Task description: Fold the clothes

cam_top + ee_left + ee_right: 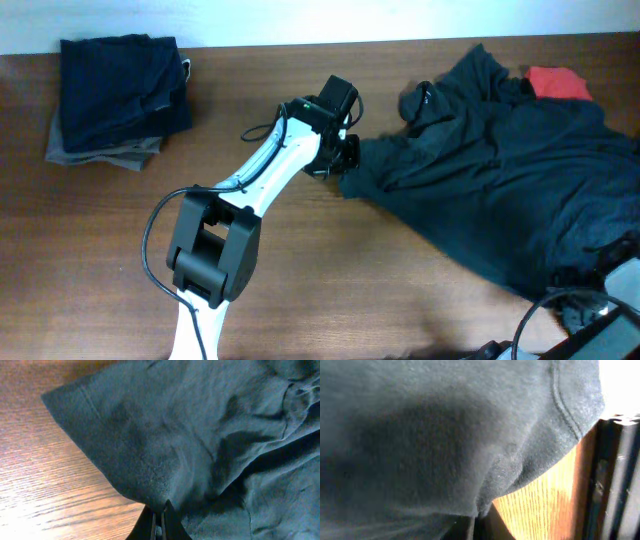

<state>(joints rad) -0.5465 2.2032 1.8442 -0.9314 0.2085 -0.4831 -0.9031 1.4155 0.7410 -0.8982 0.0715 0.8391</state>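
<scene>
Since the charcoal T-shirt [500, 170] lies bunched at right, its length runs rightward from the left gripper [161, 521], clamped on its left corner; the right gripper [472, 525] pinches its near-right hem.

You have the charcoal T-shirt [500, 170] lying crumpled and unfolded on the right side. A red garment [558, 82] peeks out at its far edge.
</scene>
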